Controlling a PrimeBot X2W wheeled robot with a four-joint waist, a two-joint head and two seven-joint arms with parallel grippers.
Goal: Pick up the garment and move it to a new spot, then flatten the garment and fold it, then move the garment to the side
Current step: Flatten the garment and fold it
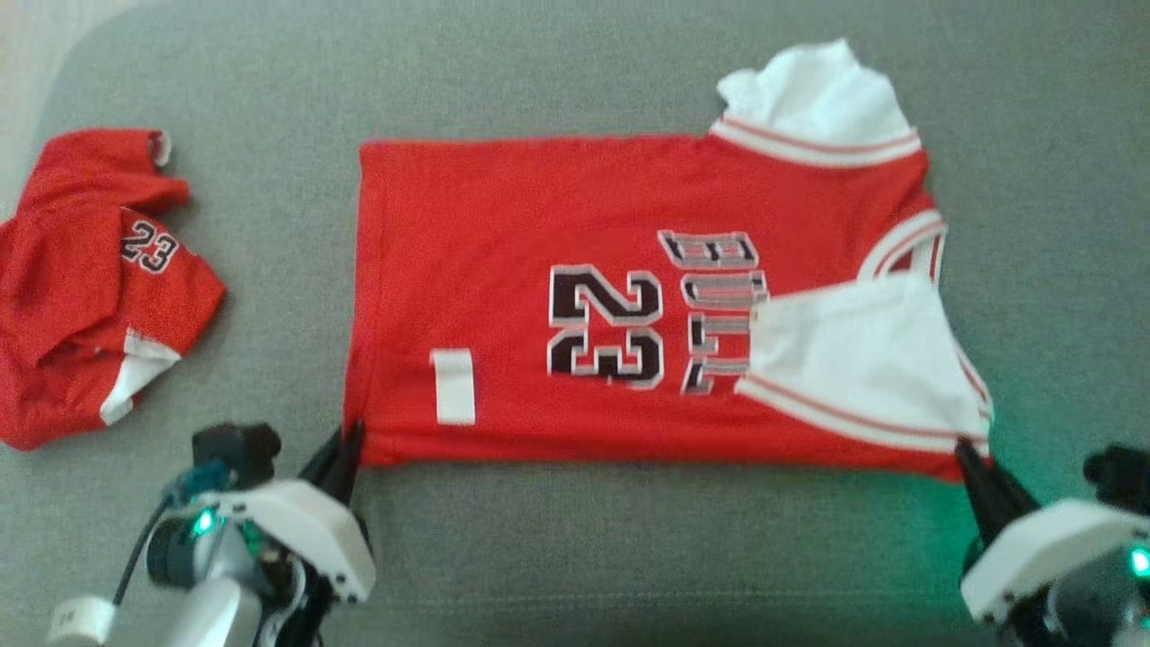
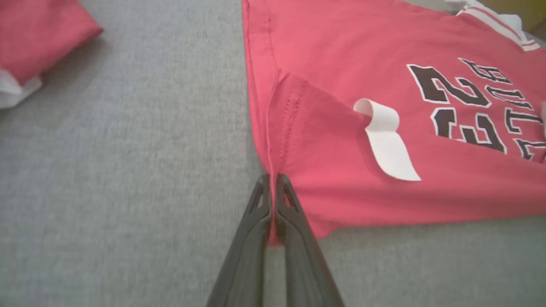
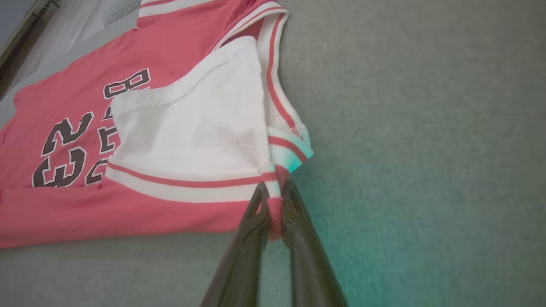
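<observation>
The jersey lies spread across the middle of the grey pad, chest print up, hem toward the robot's left and neck toward its right; it looks largely flat, so the pick-up, the move and most of the flattening appear done. The first fold is already made, the near side lying over the chest; the rest of the folding and the shift to the side are left.

The left gripper is clamped on the near hem corner, fingers pressed together with a sliver of red cloth between them; the right gripper is pinched on the near shoulder corner, where red body meets striped trim. Both corners lie low on the pad, barely raised.

The cloth is a thin, limp knit, matte red; a stitched seam runs along the hem edge in the left wrist view. The armholes and neck carry ribbed white bands with a red stripe. The near sleeve is turned over onto the chest and shows a white inside, covering part of the black, white-edged lettering; the far sleeve sticks out past the top edge, also white. A small white tag curls up near the hem. The pad is a flat, finely woven grey.

A second red garment sits crumpled at the far left, well apart from the jersey.
</observation>
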